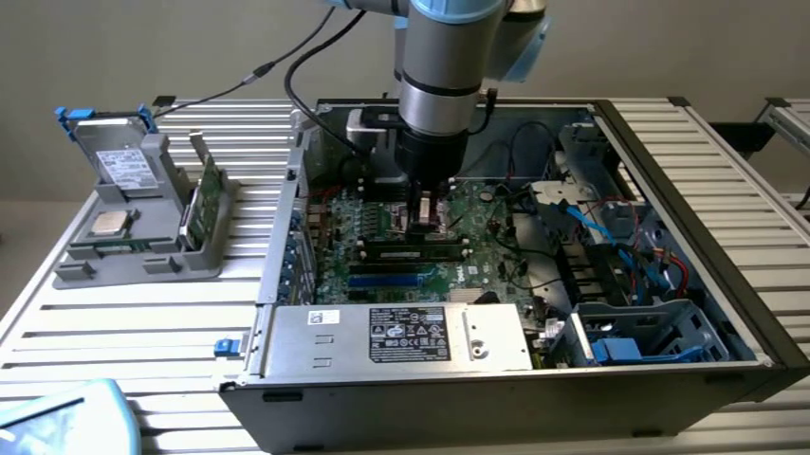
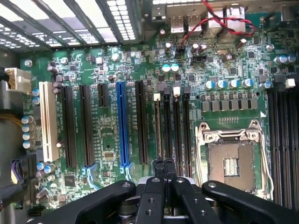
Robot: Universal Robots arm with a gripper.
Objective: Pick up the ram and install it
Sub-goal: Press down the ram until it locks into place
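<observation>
Green ram (image 1: 415,252) seated, tool (image 1: 427,216) hiding middle.

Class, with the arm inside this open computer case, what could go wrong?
The black gripper, jaws shut, sits low over the long black memory slots; a skewed push could strain the green motherboard. The open silver processor socket lies beside them; a sideways slip might hit its contacts.
</observation>
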